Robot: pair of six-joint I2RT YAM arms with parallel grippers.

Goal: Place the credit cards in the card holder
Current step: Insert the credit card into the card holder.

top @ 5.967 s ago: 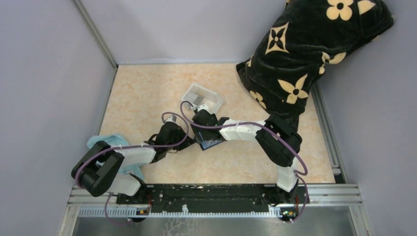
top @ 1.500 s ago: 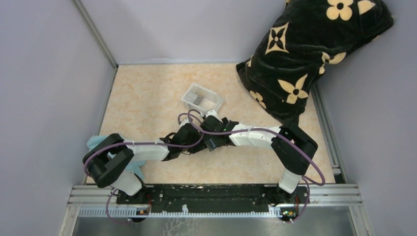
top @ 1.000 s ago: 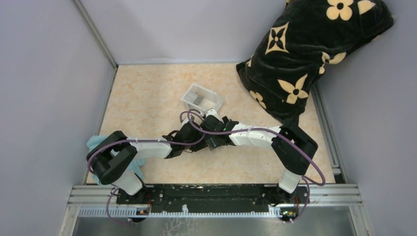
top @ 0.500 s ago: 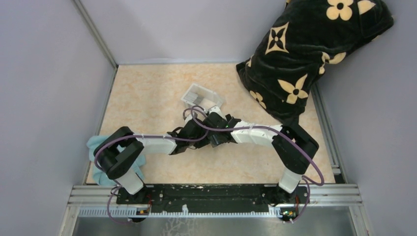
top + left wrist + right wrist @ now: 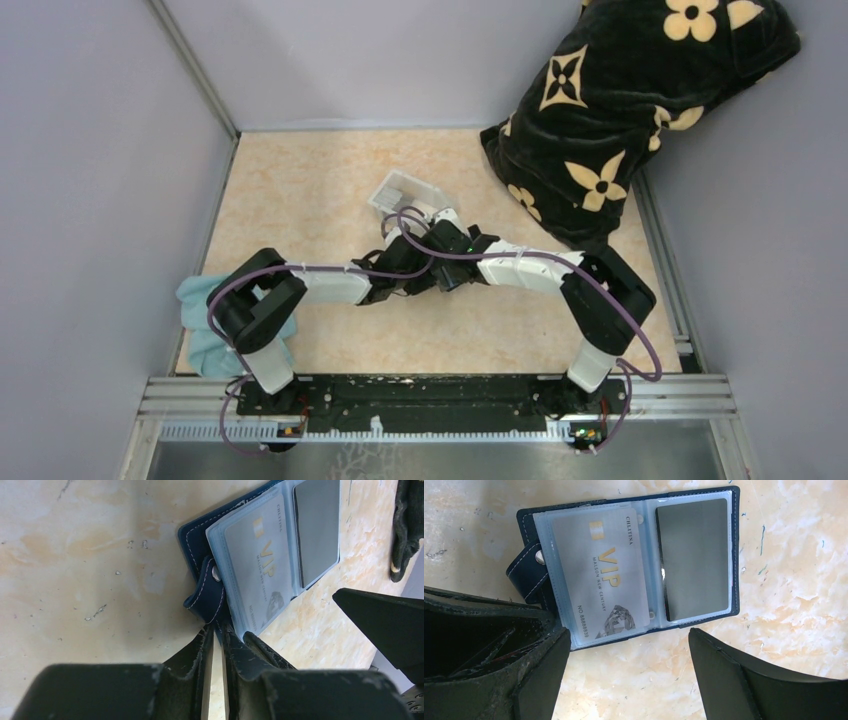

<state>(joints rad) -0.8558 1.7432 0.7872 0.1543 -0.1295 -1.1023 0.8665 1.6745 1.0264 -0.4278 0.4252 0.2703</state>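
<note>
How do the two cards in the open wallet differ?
The grey card carries gold VIP lettering; the dark card looks blank. The grey card sits beside the snap strap, slightly tilted; the dark card sits straight in the other half. Both lie under clear sleeves in the wallet.

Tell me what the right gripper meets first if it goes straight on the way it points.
The right gripper would likely meet the open card holder first, at its near edge; depth is unclear.
</note>
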